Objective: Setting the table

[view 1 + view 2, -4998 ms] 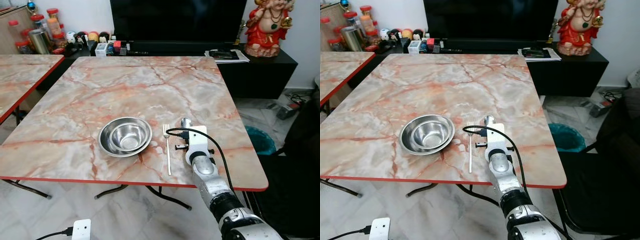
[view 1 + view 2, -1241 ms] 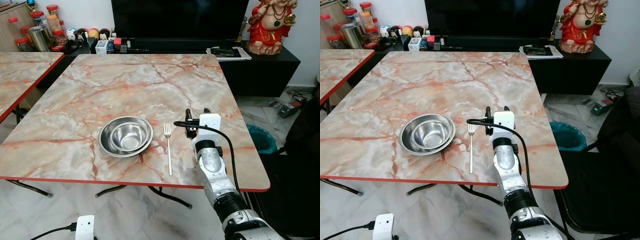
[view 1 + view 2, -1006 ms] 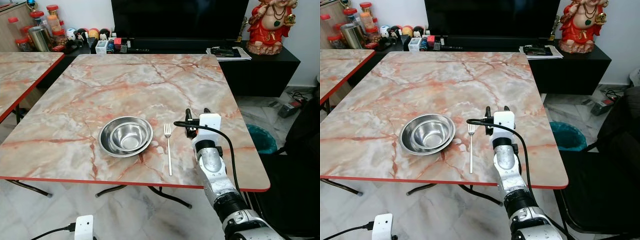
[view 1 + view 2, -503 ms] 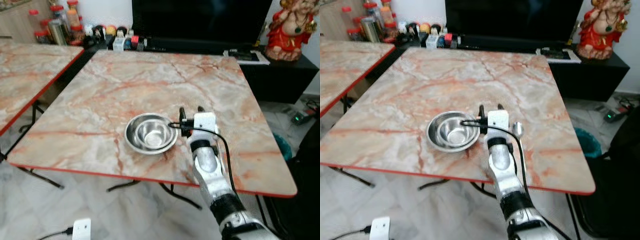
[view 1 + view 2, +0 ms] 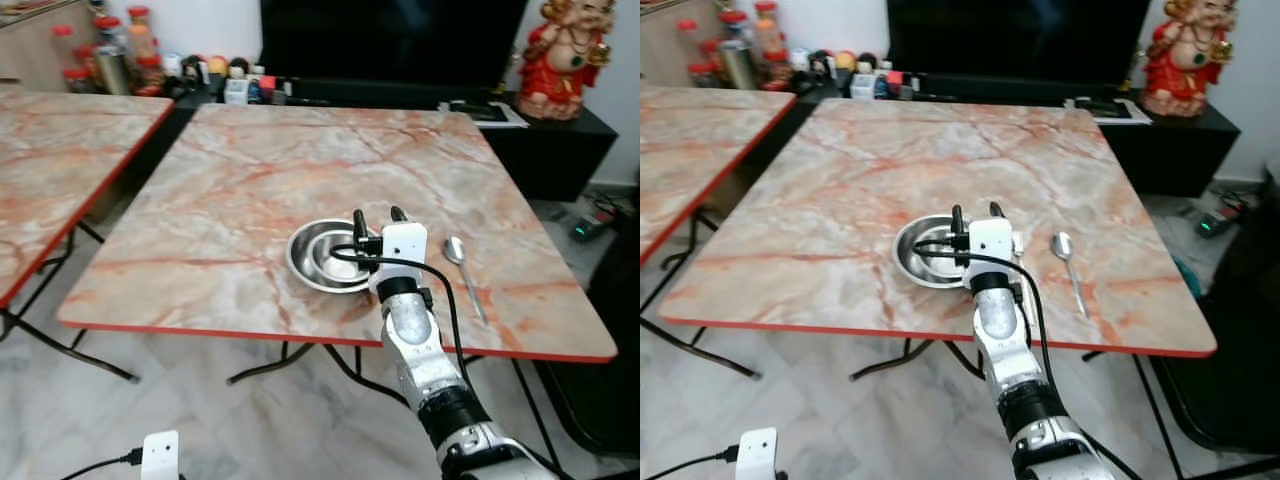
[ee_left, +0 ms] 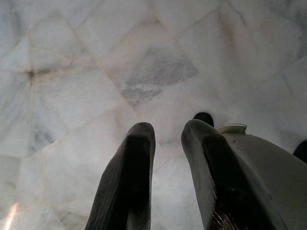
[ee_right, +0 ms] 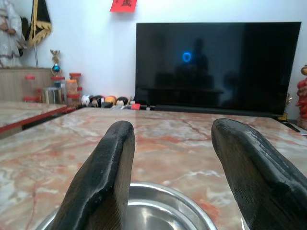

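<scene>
Nearest, right gripper [image 5: 377,217] raised over the near right rim of the bowl [image 5: 322,253], fingers spread wide, holding nothing, wrist hiding part of that rim. Just right of it, spoon [image 5: 463,272] flat on the table [image 5: 230,190]. Left gripper [image 6: 165,139] over pale floor, fingers slightly parted, empty.

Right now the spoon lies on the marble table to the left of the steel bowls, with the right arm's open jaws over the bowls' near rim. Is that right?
Not quite. The spoon lies to the right of the steel bowls, as the left eye view shows. The rest holds: it rests on the marble table, and the right gripper has its jaws open over the bowls' near rim.
</scene>
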Controlling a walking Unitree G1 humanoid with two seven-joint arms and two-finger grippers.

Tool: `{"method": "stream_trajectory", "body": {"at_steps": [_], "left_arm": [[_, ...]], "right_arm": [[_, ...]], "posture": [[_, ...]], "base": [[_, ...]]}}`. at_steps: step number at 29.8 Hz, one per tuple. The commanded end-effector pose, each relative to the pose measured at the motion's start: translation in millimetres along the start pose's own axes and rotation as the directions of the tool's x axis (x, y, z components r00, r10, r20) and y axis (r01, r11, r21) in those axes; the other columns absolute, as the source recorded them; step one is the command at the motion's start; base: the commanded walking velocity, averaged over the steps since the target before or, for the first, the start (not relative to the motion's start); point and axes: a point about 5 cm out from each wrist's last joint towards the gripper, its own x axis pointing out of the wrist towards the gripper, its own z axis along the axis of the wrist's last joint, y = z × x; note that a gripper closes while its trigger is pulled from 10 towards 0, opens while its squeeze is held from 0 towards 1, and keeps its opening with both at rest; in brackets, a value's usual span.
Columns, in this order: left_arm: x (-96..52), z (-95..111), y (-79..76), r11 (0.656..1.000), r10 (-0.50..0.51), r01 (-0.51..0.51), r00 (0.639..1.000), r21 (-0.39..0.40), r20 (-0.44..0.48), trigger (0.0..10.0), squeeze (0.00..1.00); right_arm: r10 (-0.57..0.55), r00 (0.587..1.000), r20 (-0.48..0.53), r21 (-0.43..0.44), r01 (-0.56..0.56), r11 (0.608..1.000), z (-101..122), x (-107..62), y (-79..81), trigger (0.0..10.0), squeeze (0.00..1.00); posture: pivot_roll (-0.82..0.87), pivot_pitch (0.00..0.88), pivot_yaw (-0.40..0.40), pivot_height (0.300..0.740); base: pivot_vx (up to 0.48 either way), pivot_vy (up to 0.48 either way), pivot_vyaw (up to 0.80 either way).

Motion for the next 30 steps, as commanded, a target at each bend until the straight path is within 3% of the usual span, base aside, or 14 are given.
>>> {"method": "stream_trajectory", "body": {"at_steps": [1,7,30], "left_arm": [[0.2,0.9,-0.6,1.0,0.002,-0.002,1.0,-0.006,0.0,10.0,0.0],[0.3,1.2,0.2,1.0,0.003,-0.003,1.0,-0.004,0.002,10.0,0.0],[0.1,0.6,-1.3,1.0,0.002,-0.002,1.0,-0.01,0.001,10.0,0.0]], "right_arm": [[-0.017,1.0,0.017,-0.002,0.017,1.0,3.6,1.6,-4.7,10.0,0.0],[-0.017,1.0,0.017,-0.005,0.017,1.0,3.4,0.8,-4.9,10.0,0.0],[-0.02,1.0,0.003,-0.024,0.02,1.0,-1.1,-2.8,-11.1,10.0,0.0]], "posture": [[0.01,0.0,0.008,0.719],[0.01,0.0,0.009,0.719],[0.01,0.0,0.002,0.719]], "base": [[0.0,0.0,0.0],[0.0,0.0,0.0],[0.0,0.48,0.0]]}}
